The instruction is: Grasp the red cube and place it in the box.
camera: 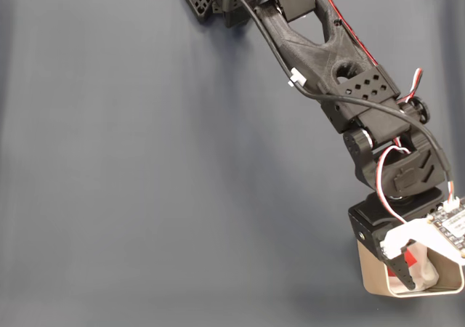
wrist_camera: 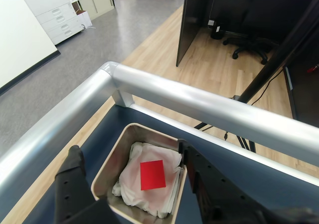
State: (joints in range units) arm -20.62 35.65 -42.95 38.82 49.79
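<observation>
1. Wrist view: one box (wrist_camera: 106, 170), tan, rounded corners, thin pale rim, sits on the dark blue table (wrist_camera: 259, 176) near the table's silver rail (wrist_camera: 199, 104).
2. Box holds crumpled white paper (wrist_camera: 134, 184) lining the bottom.
3. One red cube (wrist_camera: 152, 174) lies on the paper inside the box, roughly centred, flat face up, touching nothing but paper.
4. Gripper (wrist_camera: 130, 157) hangs above the box, fingers spread wide; one black finger (wrist_camera: 75, 184) at the view's left outside the box wall, the other (wrist_camera: 199, 179) at the right by the box's right rim. Cube sits free between them, not pinched.
5. Fixed view: one black arm (camera: 327, 58) reaches from top centre down to bottom right over the blue-grey table (camera: 145, 182).
6. Same box (camera: 370, 272) at bottom right corner, mostly covered by the gripper (camera: 418, 269) and wrist; a sliver of white paper (camera: 429, 272) and a bit of red show inside.
7. Red-and-white wires (camera: 385, 189) loop along the wrist; one black cable (camera: 341, 102) runs along the arm.
8. Count: 1 box, 1 cube, 1 arm, 1 gripper.
9. Beyond the rail in wrist view: wood floor, white cabinets (wrist_camera: 55, 15), one black office chair (wrist_camera: 249, 45).
</observation>
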